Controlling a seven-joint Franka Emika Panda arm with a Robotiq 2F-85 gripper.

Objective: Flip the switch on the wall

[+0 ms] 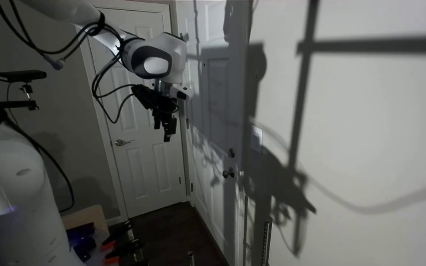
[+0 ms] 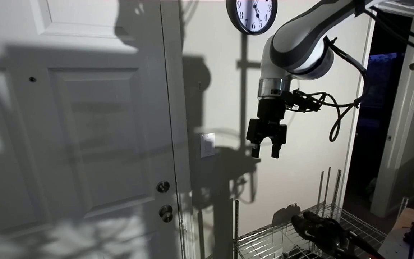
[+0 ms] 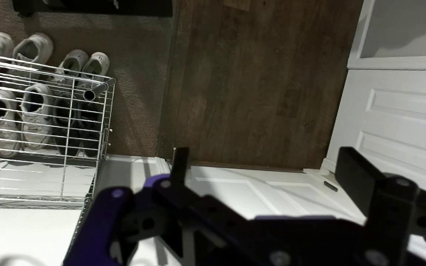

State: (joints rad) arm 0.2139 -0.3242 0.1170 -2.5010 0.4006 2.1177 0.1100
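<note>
The switch is a white plate on the off-white wall, beside the door frame. The switch (image 1: 256, 139) (image 2: 207, 145) and the wall (image 1: 364, 129) (image 2: 307, 158) show in both exterior views. Part of the switch is in the arm's shadow, and its position cannot be told. My gripper (image 1: 162, 133) (image 2: 265, 153) points down and hangs apart from the wall. In an exterior view it appears to the right of the switch, with its fingertips at about the plate's lower edge. In the wrist view the gripper (image 3: 263, 153) is open with nothing between its fingers; the switch does not show there.
A white panelled door (image 2: 95, 133) with a knob (image 2: 165, 213) adjoins the wall left of the switch. A wire shelf (image 2: 261, 248) (image 3: 65, 177) with black items stands below, shoes (image 3: 35, 111) under it. A clock (image 2: 253, 14) hangs above. Another door (image 1: 139, 155) stands behind the arm.
</note>
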